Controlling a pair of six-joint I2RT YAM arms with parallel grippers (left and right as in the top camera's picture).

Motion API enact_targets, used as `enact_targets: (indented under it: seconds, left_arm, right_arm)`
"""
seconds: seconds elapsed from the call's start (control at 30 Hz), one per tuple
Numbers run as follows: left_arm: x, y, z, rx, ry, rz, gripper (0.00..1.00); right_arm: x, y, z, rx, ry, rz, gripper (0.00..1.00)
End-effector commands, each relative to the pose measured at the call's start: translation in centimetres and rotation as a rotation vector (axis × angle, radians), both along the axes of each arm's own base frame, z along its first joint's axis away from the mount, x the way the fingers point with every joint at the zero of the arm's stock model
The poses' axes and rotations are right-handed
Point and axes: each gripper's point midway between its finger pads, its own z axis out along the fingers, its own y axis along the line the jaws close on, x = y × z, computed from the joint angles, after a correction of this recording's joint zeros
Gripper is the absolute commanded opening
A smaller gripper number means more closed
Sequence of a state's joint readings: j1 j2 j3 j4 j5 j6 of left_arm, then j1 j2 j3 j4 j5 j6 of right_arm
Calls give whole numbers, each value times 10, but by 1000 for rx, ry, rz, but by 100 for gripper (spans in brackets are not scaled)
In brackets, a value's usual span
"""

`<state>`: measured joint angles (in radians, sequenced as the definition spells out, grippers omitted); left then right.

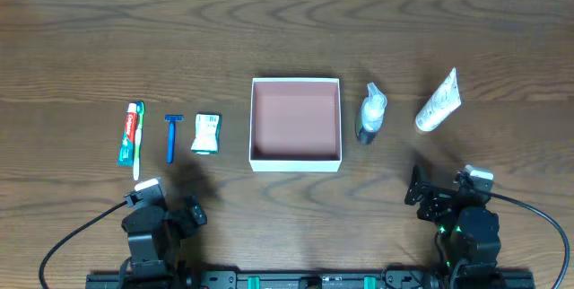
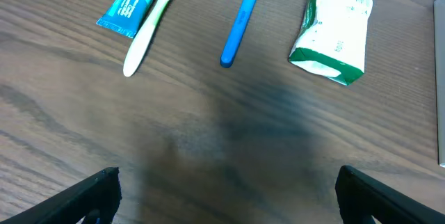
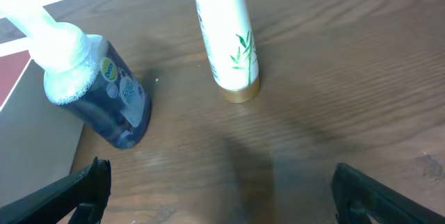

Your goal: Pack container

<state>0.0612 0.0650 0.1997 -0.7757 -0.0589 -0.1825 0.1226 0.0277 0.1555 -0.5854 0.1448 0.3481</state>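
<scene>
Between the left gripper's (image 2: 228, 190) wide-spread, empty fingers lies bare table. Just ahead, the blue razor (image 2: 245, 22) points its handle at the jaws, long axis running straight away, with the green-and-white packet (image 2: 332, 35) to its right. The right gripper (image 3: 222, 193), equally wide and empty, faces the white tube (image 3: 226, 36) cap-first, with the pump bottle (image 3: 97, 92) to its left. The container (image 1: 296, 160) sits empty between both rows, about equally near either arm.
</scene>
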Motion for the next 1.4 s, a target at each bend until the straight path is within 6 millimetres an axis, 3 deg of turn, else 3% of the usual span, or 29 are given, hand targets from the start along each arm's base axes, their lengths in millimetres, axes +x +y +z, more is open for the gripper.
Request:
enact_targets:
  seconds: [0.0, 1.1, 1.37]
  left_arm:
    - [-2, -1, -8, 5, 20, -8, 98]
    - [-1, -1, -8, 6, 16, -8, 98]
    - [32, -8, 36, -37, -213, -37, 98]
  right_arm:
    - [0, -2, 0, 8, -5, -11, 99]
    - [0, -2, 0, 8, -5, -11, 99]
    - [0, -2, 0, 8, -5, -11, 99]
